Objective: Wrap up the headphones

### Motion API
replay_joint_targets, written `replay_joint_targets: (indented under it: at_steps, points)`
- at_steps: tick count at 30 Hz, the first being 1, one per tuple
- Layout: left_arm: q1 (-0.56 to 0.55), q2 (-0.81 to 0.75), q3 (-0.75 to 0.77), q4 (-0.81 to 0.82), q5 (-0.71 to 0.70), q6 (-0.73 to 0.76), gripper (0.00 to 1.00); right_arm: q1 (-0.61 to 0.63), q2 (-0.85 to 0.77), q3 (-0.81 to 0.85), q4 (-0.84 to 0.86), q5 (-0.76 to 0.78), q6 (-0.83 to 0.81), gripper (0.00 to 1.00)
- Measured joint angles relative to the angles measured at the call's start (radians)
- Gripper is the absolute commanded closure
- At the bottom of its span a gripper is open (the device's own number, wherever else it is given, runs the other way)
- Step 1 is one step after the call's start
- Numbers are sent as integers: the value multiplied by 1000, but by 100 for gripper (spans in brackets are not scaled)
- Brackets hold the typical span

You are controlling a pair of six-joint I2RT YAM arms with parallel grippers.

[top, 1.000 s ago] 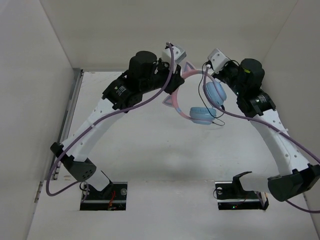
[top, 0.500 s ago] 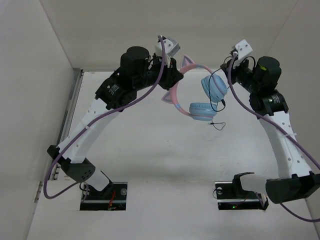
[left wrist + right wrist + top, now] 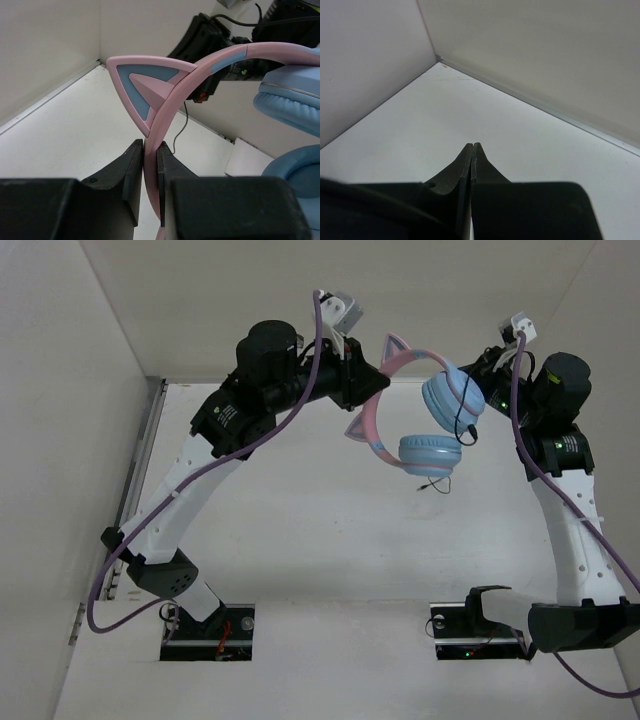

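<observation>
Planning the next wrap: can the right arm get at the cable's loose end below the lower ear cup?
Probably yes: the loose end is exposed below the lower ear cup, nothing between it and the right gripper, whose shut jaws must open first.

We see the headphones (image 3: 172,102) in smooth, matt pink plastic, pinched in the left gripper (image 3: 150,146) of matt black plastic; beside it, the blue ear cushions (image 3: 290,105) look softly leathery.

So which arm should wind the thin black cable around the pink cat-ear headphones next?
Probably the right. The left gripper is shut on the pink headband, holding up the headphones, so it is busy. The right gripper, shut, sits beside the light blue ear cups, nearest the thin black cable.
</observation>
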Motion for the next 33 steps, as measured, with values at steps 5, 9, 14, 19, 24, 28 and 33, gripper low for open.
replay_joint_targets:
  at_steps: [5,9,14,19,24,28,33]
  points:
    - [-50,0,-48,-2,28,10,100,-15,-2,0,7,-22,44,100]
    - [-67,0,-112,-21,23,51,100,-15,-5,0,8,-25,54,100]
    - [-71,0,-151,-53,-4,97,100,-15,-5,0,7,-24,55,100]
    - [-75,0,-143,-55,-16,116,100,-14,-5,0,7,-24,55,100]
    - [-105,3,-84,-73,-15,130,100,-11,-2,-1,6,-21,50,100]
    - [-131,3,-43,-72,2,129,100,-7,8,-1,6,-20,46,100]
    - [-134,12,-11,-71,19,116,100,11,18,-1,4,-16,43,100]
